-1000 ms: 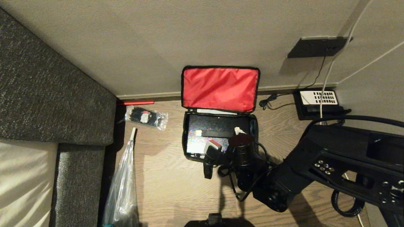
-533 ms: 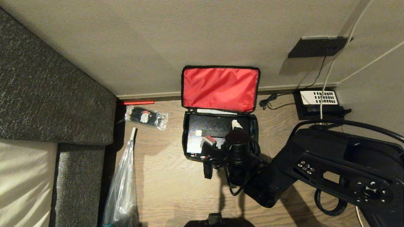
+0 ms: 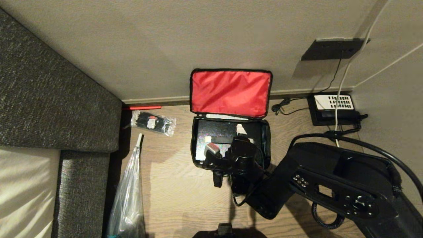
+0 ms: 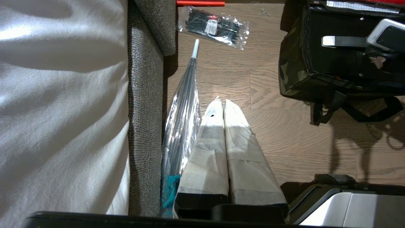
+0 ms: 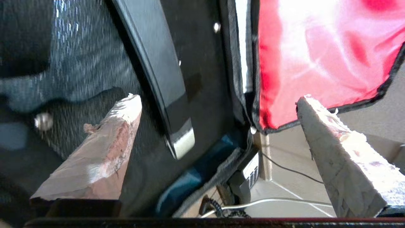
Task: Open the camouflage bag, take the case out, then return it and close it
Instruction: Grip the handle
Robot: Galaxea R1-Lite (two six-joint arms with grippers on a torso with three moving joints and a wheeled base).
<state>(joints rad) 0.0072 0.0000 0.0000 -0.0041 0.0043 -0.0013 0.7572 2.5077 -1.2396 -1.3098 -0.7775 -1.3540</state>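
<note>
The camouflage bag [image 3: 197, 155] stands on the wooden floor against the wall, its lid up and showing the red lining [image 3: 230, 93]. The black case [image 3: 216, 134] lies flat inside it, with a dark strap ending in a silver tip [image 5: 182, 142] across it. My right gripper [image 5: 218, 99] hangs open over the right half of the open bag. One fingertip [image 3: 240, 128] shows above the case, and nothing is between the fingers. My left gripper [image 4: 222, 104] is shut and empty, held well above the floor, in front and to the left of the bag [image 4: 292, 76].
A grey sofa [image 3: 49, 99] fills the left side. A clear packet of black items [image 3: 153, 123] and a plastic-sleeved umbrella [image 3: 129, 195] lie beside it. A black telephone [image 3: 332, 107] with cables sits right of the bag by the wall.
My right arm has swung left and farther over the open bag, so the gripper now sits deeper above the case. Its jaws have stayed open. The bag and case have not moved.
</note>
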